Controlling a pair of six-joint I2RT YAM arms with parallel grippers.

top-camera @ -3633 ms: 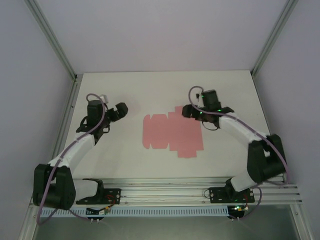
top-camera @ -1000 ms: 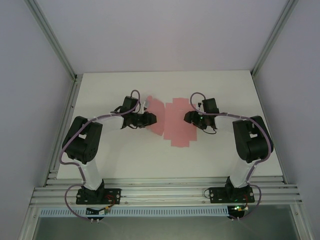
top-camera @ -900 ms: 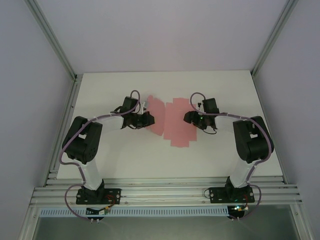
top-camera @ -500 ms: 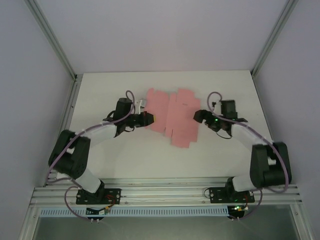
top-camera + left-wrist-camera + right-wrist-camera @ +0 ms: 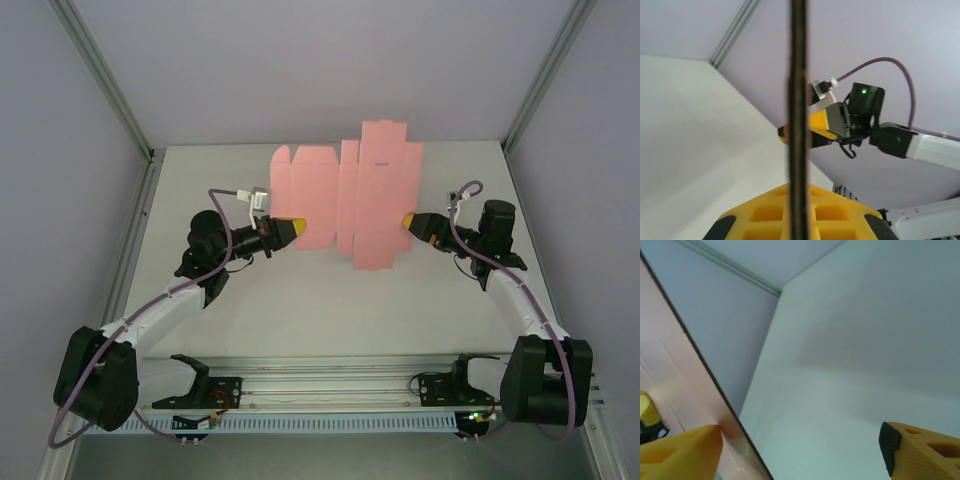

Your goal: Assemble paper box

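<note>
While the white worktop [image 5: 250, 320] stretches beneath it, the paper box [image 5: 350, 200] hangs clear of the surface over the far edge. It is a flat pink die-cut sheet with flaps and creases, its broad face turned up to your overhead camera. Your left arm [image 5: 160, 310] and right arm [image 5: 520, 300] reach in from the near corners and meet it at opposite sides.

Your left gripper [image 5: 288, 230] sits at the sheet's lower left edge. From its wrist camera the card shows edge-on as a thin dark line [image 5: 799, 75] running down into the yellow fingers [image 5: 840, 215], which are pressed together with the sheet pinched between them.

Your right gripper [image 5: 410, 222] touches the sheet's right edge. Its wrist camera shows the two yellow fingers [image 5: 680, 450] spread wide apart, released, with the pink card [image 5: 670, 370] leaning against the left-hand finger alone and nothing against the other.

Seen from your left wrist, the right gripper [image 5: 812, 131] points in towards the card, a green light [image 5: 862, 91] glowing on the black housing behind it.
</note>
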